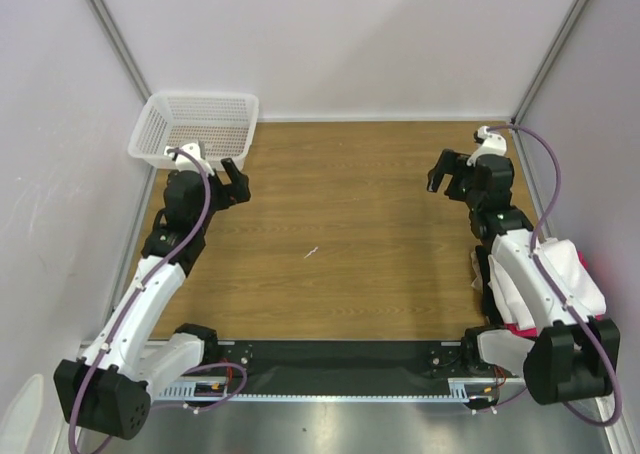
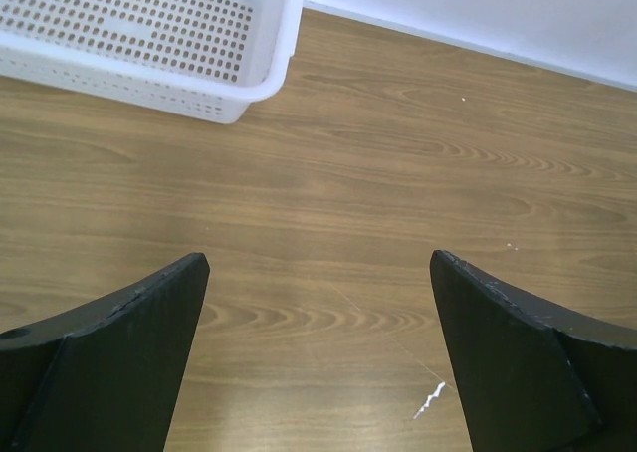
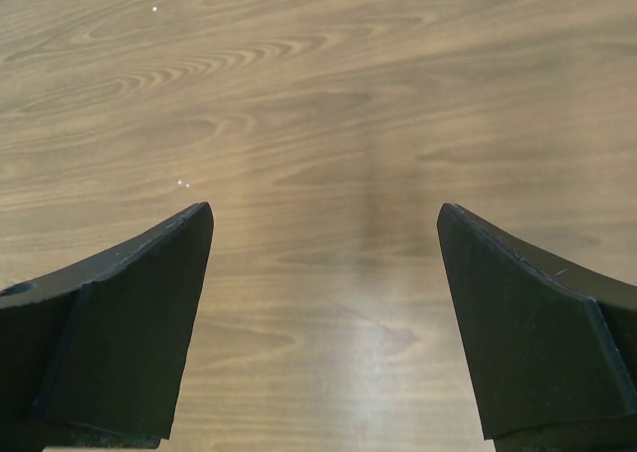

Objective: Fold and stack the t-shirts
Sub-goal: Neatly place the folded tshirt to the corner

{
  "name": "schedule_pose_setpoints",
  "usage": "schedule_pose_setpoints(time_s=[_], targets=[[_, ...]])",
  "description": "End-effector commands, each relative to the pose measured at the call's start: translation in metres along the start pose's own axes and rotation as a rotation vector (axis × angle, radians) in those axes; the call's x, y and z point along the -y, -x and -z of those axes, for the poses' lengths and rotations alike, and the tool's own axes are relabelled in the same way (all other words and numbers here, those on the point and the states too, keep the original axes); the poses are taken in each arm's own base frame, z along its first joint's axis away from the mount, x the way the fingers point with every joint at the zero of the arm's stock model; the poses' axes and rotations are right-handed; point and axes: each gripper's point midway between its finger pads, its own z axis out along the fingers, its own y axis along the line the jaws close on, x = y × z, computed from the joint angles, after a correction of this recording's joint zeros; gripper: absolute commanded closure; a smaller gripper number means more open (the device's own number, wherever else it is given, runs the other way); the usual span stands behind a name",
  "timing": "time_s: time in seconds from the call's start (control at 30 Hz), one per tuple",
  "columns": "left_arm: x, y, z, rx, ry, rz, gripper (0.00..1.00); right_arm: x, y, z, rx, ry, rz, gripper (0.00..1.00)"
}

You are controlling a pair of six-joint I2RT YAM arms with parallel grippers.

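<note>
Overhead and 2 close wrist views share the table (image 1: 350, 204).

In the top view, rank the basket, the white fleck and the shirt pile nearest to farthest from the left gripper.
1. The basket, far left corner, right beside the left gripper.
2. The white fleck, middle of the table.
3. The shirt pile, near right edge.

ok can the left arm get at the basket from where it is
Probably yes. The left gripper is open and close to the basket, with only bare table between them and nothing in the way.
</note>
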Motion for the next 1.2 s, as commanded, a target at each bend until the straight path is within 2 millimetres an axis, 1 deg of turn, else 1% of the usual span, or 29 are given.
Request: schedule_pose_setpoints(time_s=[0.0, 0.07, 0.13, 0.17, 0.27, 0.3, 0.33, 0.37, 0.43, 0.5, 0.53, 0.6, 0.63, 0.67, 0.7, 0.73, 0.8, 0.83, 0.87, 0.9, 0.93, 0.97, 1.0, 1.03, 1.07, 1.1, 1.13, 1.17], targets=[[-0.003, 0.002, 0.007, 0.024, 0.008, 0.032, 0.0, 0.012, -0.003, 0.019, 0.009, -0.058, -0.033, 0.0], [-0.004, -0.005, 0.009, 0.012, 0.001, 0.024, 0.0, 0.016, -0.004, 0.03, 0.026, -0.075, -0.042, 0.0], [-0.004, -0.01, 0.01, -0.002, -0.011, 0.012, 0.0, 0.02, -0.011, 0.037, 0.019, -0.087, -0.047, 0.0], [-0.004, -0.013, 0.011, -0.016, -0.009, 0.01, 0.0, 0.021, -0.006, 0.045, 0.047, -0.094, -0.055, 0.0], [-0.002, -0.018, 0.015, -0.037, -0.025, 0.013, 0.0, 0.029, -0.008, 0.058, 0.056, -0.133, -0.072, 0.0], [-0.001, -0.019, 0.016, -0.043, -0.031, 0.017, 0.0, 0.031, -0.008, 0.066, 0.065, -0.14, -0.079, 0.0], [0.0, -0.021, 0.019, -0.043, -0.045, 0.018, 0.0, 0.032, -0.008, 0.07, 0.071, -0.141, -0.084, 0.0], [0.0, -0.022, 0.022, -0.046, -0.046, 0.017, 0.0, 0.033, -0.014, 0.073, 0.055, -0.146, -0.083, 0.0], [-0.001, -0.02, 0.029, -0.029, -0.047, 0.025, 0.0, 0.033, -0.013, 0.085, 0.075, -0.141, -0.099, 0.0], [-0.003, -0.018, 0.035, -0.015, -0.044, 0.03, 0.0, 0.035, -0.018, 0.093, 0.079, -0.141, -0.108, 0.0], [-0.004, -0.016, 0.042, 0.007, -0.048, 0.033, 0.0, 0.034, -0.013, 0.101, 0.114, -0.13, -0.116, 0.0], [-0.005, -0.013, 0.049, 0.029, -0.051, 0.036, 0.0, 0.034, -0.012, 0.108, 0.141, -0.125, -0.136, 0.0], [-0.005, -0.009, 0.057, 0.055, -0.059, 0.041, 0.0, 0.034, -0.006, 0.116, 0.173, -0.117, -0.147, 0.0], [-0.005, -0.007, 0.061, 0.064, -0.06, 0.042, 0.0, 0.033, -0.005, 0.12, 0.18, -0.112, -0.148, 0.0], [-0.005, -0.001, 0.07, 0.098, -0.069, 0.046, 0.0, 0.034, -0.005, 0.124, 0.188, -0.115, -0.154, 0.0], [-0.006, 0.0, 0.074, 0.107, -0.069, 0.045, 0.0, 0.036, -0.002, 0.131, 0.209, -0.12, -0.163, 0.0], [-0.008, 0.004, 0.082, 0.143, -0.071, 0.059, 0.0, 0.033, -0.001, 0.138, 0.231, -0.102, -0.202, 0.0], [-0.008, 0.008, 0.091, 0.18, -0.083, 0.072, 0.0, 0.031, 0.001, 0.142, 0.243, -0.088, -0.214, 0.0], [-0.008, 0.01, 0.096, 0.201, -0.092, 0.086, 0.0, 0.024, 0.007, 0.151, 0.277, -0.045, -0.225, 0.0], [-0.008, 0.008, 0.099, 0.213, -0.103, 0.09, 0.0, 0.022, 0.009, 0.155, 0.29, -0.025, -0.222, 0.0], [-0.006, 0.013, 0.11, 0.256, -0.126, 0.101, 0.0, 0.021, 0.006, 0.158, 0.3, -0.015, -0.226, 0.0], [-0.004, 0.016, 0.115, 0.285, -0.145, 0.107, 0.0, 0.022, 0.009, 0.167, 0.335, -0.006, -0.236, 0.0], [-0.005, 0.011, 0.116, 0.287, -0.156, 0.106, 0.0, 0.023, 0.008, 0.171, 0.351, -0.004, -0.248, 0.0], [-0.005, 0.012, 0.119, 0.301, -0.161, 0.109, 0.0, 0.026, 0.002, 0.171, 0.354, -0.011, -0.254, 0.0], [-0.004, 0.013, 0.127, 0.324, -0.175, 0.114, 0.0, 0.029, -0.001, 0.174, 0.36, -0.021, -0.259, 0.0], [-0.006, 0.013, 0.13, 0.335, -0.172, 0.119, 0.0, 0.031, 0.0, 0.182, 0.39, -0.015, -0.27, 0.0], [-0.01, 0.008, 0.131, 0.339, -0.158, 0.127, 0.0, 0.031, -0.001, 0.184, 0.393, -0.013, -0.278, 0.0], [-0.009, 0.011, 0.139, 0.368, -0.172, 0.136, 0.0, 0.032, -0.006, 0.185, 0.386, -0.01, -0.279, 0.0]])
